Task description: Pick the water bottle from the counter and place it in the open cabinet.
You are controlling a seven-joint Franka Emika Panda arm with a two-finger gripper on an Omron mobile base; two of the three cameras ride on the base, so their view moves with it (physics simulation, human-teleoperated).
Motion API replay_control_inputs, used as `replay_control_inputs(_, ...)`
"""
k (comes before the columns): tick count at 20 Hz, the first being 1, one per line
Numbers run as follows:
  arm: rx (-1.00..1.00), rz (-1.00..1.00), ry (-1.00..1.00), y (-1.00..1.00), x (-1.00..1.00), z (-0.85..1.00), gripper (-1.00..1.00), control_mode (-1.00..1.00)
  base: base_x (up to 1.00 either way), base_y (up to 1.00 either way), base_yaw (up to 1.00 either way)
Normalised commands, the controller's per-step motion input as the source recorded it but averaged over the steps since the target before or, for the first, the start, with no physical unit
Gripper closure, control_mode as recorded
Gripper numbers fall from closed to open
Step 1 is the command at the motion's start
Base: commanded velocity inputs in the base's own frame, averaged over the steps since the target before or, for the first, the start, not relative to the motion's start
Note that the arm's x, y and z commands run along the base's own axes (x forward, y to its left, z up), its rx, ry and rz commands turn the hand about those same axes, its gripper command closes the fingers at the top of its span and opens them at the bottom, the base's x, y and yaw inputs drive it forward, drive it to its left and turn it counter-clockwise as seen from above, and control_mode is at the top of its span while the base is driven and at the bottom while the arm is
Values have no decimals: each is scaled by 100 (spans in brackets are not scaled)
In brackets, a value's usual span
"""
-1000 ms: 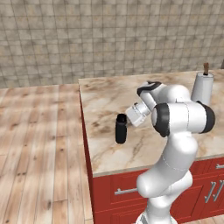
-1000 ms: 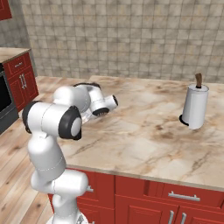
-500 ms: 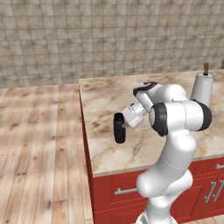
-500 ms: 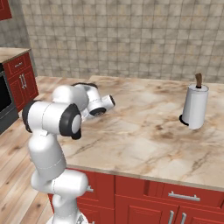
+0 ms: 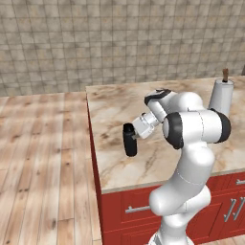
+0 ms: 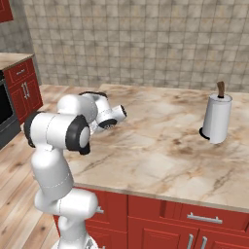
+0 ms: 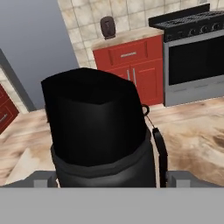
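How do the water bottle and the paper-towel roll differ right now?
The water bottle is matte black; the paper-towel roll is white with a brown post. The water bottle is held off the counter at the gripper, inside the counter's left edge; the roll stands on the counter, far from the arm. The bottle looks shorter than the roll. Both are upright cylinders.

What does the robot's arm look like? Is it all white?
Mostly white. The arm is made of smooth, rounded white parts, with dark bands at the joints. It narrows to a grey and white wrist, and the gripper at its end is white and grey. Two grey fingers show in the hand view. No loose cables or writing show on it.
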Motion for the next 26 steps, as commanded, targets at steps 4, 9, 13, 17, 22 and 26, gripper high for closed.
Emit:
replay_control_inputs(4,0,0,0,0,0,0,100,-100,0,0,0)
replay_control_inputs(9,0,0,0,0,0,0,100,-100,0,0,0)
replay_control_inputs(13,0,0,-1,0,-23,18,100,-100,0,0,0)
replay_control_inputs(17,0,-2,-3,3,-37,71,100,-100,0,0,0)
replay_control_inputs(22,0,-3,0,10,-31,84,100,-100,0,0,0)
replay_control_inputs(26,0,-5,0,10,-42,89,100,-100,0,0,0)
